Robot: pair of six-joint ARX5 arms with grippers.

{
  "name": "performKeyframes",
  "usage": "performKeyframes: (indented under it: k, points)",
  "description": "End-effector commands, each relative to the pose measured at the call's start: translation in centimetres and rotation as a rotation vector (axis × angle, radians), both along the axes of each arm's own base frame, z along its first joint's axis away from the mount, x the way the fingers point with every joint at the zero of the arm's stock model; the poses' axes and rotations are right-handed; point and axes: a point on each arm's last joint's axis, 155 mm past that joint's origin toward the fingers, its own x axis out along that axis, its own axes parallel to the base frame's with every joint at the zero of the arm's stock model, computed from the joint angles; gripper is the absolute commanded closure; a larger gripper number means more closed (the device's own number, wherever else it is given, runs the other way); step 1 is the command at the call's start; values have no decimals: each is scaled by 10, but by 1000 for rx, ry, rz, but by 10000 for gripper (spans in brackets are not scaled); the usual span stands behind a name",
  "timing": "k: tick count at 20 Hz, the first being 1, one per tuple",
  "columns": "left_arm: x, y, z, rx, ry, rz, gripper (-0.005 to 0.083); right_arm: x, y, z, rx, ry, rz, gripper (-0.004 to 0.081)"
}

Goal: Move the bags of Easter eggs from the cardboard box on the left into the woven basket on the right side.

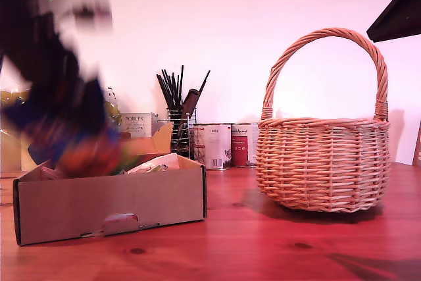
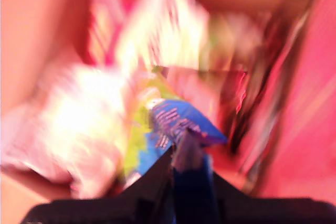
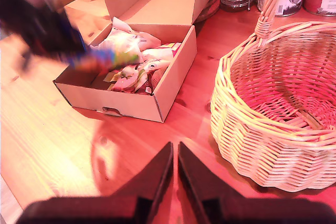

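Brown corrugated card makes up one shallow cardboard box (image 1: 112, 205), which sits on the red-toned wooden table (image 1: 263, 248) at the exterior view's left, with one woven basket (image 1: 322, 162) standing well apart from it at that view's right. From above, the second wrist view shows the basket's (image 3: 273, 103) inside bare of packets, while the box (image 3: 131, 100) holds a heap of bags of Easter eggs (image 3: 137, 61), white, pale and red-and-white; they overlap too much for a sure count. One arm, heavily blurred, hangs over the box at the exterior view's left. Its first hand (image 2: 191, 148) is clamped on a blue and yellow-green bag (image 2: 170, 127), whose lettering is too smeared to read. The second hand (image 3: 175, 153) hovers over bare table between box and basket, its two fingers nearly together with nothing between them.

Far behind the box stand one silver wire utensil holder (image 1: 179, 133) full of dark tools and two tins (image 1: 212, 145) with labels too small to read. One small white carton (image 1: 136, 124) reads "PORLEX".
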Motion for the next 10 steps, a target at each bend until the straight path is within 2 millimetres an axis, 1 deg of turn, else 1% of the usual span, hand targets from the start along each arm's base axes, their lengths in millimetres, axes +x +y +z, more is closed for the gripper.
performKeyframes:
  k: [1,2,4,5,7,8,10]
  points:
    - [-2,-12,20,-88,-8,-11,798,0,2,11,12,-29,10,783]
    - [-3,-13,23,-98,-13,-15,798,0,2,11,12,-29,10,783]
    - [-1,-6,21,-111,7,20,798,0,2,11,13,-29,10,783]
    - [-2,-8,21,-137,25,23,798,0,2,11,13,-29,10,783]
    - [-7,-18,26,-216,61,2,798,0,2,11,13,-29,10,783]
    - [-10,-27,31,-276,81,-24,798,0,2,11,12,-29,10,783]
    - [-16,-48,48,-381,79,-101,798,0,2,11,12,-29,10,783]
